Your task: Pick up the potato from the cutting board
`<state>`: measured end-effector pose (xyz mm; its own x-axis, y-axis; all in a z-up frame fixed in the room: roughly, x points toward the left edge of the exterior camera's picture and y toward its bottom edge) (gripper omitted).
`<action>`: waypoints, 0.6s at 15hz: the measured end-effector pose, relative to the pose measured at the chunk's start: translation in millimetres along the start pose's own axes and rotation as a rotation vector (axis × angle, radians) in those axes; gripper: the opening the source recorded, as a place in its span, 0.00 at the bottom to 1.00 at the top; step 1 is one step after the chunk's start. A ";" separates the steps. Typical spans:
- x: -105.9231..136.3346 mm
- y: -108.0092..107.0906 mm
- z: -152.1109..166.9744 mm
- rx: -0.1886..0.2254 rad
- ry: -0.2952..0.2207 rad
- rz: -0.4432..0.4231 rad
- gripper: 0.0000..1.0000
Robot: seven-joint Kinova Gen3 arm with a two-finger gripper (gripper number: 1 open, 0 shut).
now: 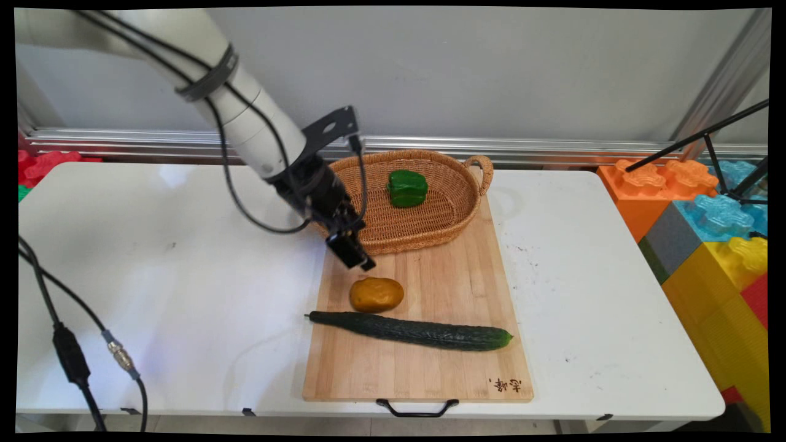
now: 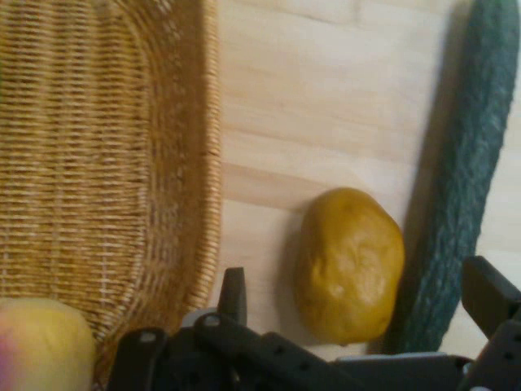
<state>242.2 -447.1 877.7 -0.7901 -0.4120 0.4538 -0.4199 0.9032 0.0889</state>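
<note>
Woven wicker basket (image 1: 424, 224), pale wooden board (image 1: 454, 288), bumpy cucumber (image 1: 411, 330)

A white table (image 1: 184, 294) stands before a grey wall (image 1: 491, 67) (metal rail (image 1: 552, 147) along its foot); coloured blocks (image 1: 706, 233) sit right.

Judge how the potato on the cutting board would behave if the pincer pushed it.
The potato looks oval and lumpy, so it would probably slide or tip. The cucumber lies close beside it and might stop it that way.

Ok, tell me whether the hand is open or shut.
Open. In the hand view the hand shows its two fingers standing wide apart, with the potato lying on the board below them, ungripped.
</note>
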 end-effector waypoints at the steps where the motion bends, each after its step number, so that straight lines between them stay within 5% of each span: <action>1: -6.3 2.7 2.2 -0.004 0.005 0.014 1.00; 9: -43.6 16.1 39.8 0.016 0.053 0.100 1.00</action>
<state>252.2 -419.4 824.1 -0.8041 -0.3122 0.5059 -0.3473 0.9374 0.0264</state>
